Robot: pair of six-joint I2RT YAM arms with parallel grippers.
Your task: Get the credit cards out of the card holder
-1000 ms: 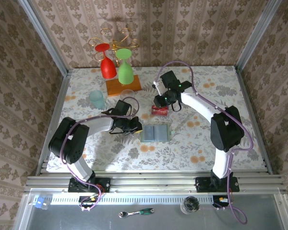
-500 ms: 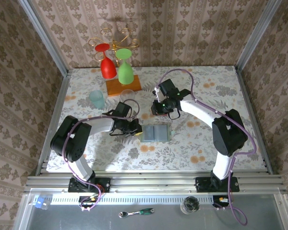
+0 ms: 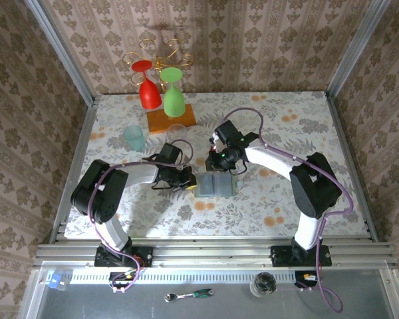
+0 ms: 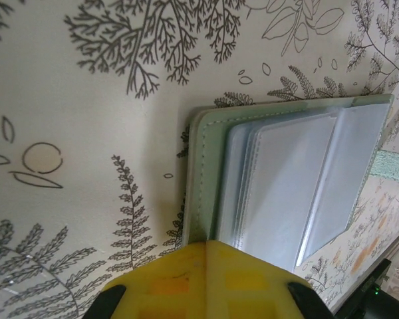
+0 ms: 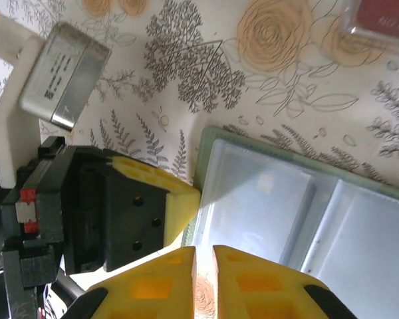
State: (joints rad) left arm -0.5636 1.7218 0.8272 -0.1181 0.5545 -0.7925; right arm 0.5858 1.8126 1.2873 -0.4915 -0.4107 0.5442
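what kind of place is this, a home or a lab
Probably a lab rig dressed as a home: wallpapered walls in a metal frame, a floral tablecloth, and two arms bolted to a rail.

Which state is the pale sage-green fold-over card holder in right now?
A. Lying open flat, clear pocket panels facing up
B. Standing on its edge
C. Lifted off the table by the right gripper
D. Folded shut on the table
A: the pale sage-green card holder lies spread open on the floral tablecloth, and the right wrist view shows its two clear pocket panels facing up.
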